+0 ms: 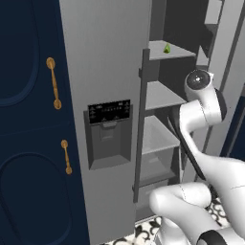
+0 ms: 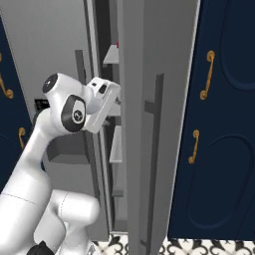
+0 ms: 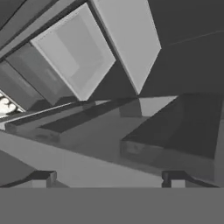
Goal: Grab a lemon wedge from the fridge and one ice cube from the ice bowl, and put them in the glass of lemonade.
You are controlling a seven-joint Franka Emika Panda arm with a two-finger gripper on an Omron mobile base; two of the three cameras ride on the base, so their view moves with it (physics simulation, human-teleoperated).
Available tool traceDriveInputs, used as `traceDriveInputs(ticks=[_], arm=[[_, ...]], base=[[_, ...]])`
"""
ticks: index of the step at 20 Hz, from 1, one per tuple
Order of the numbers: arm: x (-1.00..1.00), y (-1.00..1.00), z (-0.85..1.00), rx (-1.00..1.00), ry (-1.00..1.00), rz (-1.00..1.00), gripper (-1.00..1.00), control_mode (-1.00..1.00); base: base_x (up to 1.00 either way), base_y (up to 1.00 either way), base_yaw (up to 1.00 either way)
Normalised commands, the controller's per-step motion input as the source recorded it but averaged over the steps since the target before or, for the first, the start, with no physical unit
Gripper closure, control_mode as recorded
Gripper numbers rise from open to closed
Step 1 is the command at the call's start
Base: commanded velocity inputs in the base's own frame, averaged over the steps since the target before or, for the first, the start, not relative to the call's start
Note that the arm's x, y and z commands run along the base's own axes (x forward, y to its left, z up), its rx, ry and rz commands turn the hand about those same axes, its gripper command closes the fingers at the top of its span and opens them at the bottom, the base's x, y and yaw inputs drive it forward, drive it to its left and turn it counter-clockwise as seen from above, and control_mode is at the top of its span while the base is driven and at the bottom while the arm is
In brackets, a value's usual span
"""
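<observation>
**Fridge open, wedge not yet picked**

Navy cabinet with brass handles (image 1: 54, 83) at left. Tall grey two-door fridge (image 1: 103, 57) has its right door swung open. Tiny yellow-green lemon wedge (image 1: 167, 48) sits on the top shelf (image 1: 167, 51), near its front edge. Two-finger gripper (image 3: 107, 177) points at the inner side of the open right door, jaws apart, empty. Ice and glass steps remain, I judge. Open door (image 2: 149, 99) crowds the arm.
</observation>
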Motion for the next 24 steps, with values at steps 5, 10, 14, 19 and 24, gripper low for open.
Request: traceDriveInputs(ticks=[5, 10, 14, 19, 24], arm=[[0.0, -1.0, -0.12, 0.09, 0.02, -0.35, -1.0, -1.0], [0.12, -1.0, -0.12, 0.17, 0.02, -0.25, -1.0, -1.0], [0.17, -1.0, -0.08, 0.22, 0.0, -0.04, -1.0, -1.0], [-0.12, -0.78, -0.02, 0.18, -0.02, 0.0, -1.0, -1.0], [-0.91, 0.15, 0.0, 0.01, -0.06, 0.06, -1.0, -1.0]], base=[[0.0, 0.0, 0.0], [0.0, 0.0, 0.0], [0.0, 0.0, 0.0], [0.0, 0.0, 0.0], [0.0, 0.0, 0.0]])
